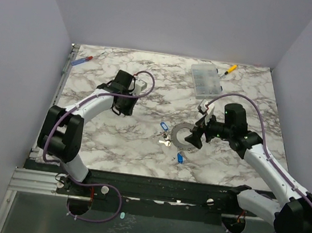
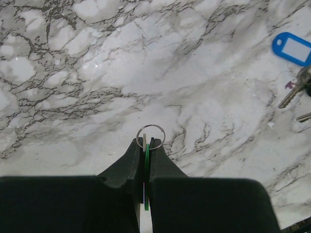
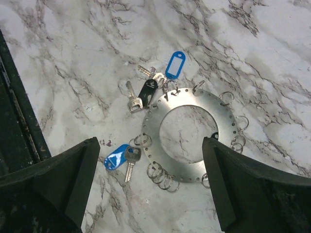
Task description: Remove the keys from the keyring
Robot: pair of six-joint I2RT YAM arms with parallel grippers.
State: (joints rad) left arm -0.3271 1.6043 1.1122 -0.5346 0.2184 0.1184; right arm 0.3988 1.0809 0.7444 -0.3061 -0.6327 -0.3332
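From the top external view, the white-and-grey marble table [image 1: 112, 139] carries the large flat grey metal keyring [image 1: 180, 137] right of centre, toward the near edge. The right gripper [image 1: 195, 136] hangs over the keyring's right side. Small silver keys [image 1: 164, 132] lie at the keyring's left rim, and a blue tag with a silver-headed key [image 1: 180, 157] lies just nearer the front edge. The left gripper [image 1: 124, 107] is left of centre, well apart from the keyring. A clear rectangular plastic compartment box [image 1: 205, 80] and a yellow-handled screwdriver [image 1: 229, 70] sit near the far right corner, and a red-and-blue screwdriver [image 1: 86, 59] near the far left corner. In the left wrist view, the left gripper [image 2: 146, 141] has its fingers pressed together on a thin green plastic tag [image 2: 146, 154] seen edge-on, with a small silver wire loop [image 2: 150, 137] standing above the tips. In the right wrist view, the right gripper [image 3: 150, 141] has its fingers spread wide over the keyring [image 3: 223, 121], which lies flat. Small wire split rings [image 3: 163, 178] line its rim, and a blue oblong tag [image 3: 175, 64], a black-headed key [image 3: 147, 91] and a silver key [image 3: 132, 97] lie at its far-left edge.
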